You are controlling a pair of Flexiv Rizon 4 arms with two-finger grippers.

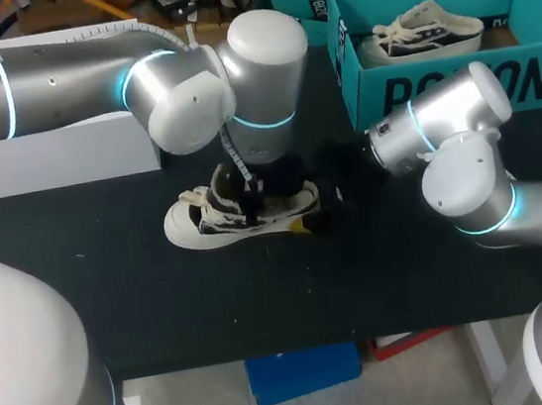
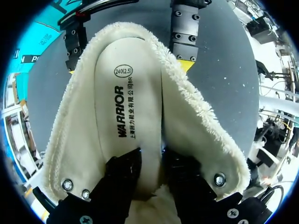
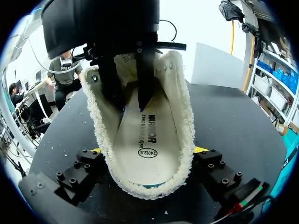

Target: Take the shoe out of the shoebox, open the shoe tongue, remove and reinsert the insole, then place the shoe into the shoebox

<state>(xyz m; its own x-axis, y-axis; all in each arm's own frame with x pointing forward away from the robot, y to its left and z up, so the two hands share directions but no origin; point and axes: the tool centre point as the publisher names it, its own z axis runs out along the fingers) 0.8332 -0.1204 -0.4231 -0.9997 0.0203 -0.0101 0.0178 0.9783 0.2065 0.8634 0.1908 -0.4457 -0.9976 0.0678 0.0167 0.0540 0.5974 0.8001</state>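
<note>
One shoe (image 1: 238,217) mid-table, box (image 1: 456,88) at its 2 o'clock. Left gripper (image 2: 152,154) is deep inside on the insole (image 2: 126,93), can't tell if it's pinching. Right gripper (image 3: 148,150) clamps the shoe from both sides; if that slips, the shoe probably lifts with the insole.

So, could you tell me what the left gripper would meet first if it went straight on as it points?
The insole inside the shoe; the left gripper looks very close to it, though depth is unclear.
</note>
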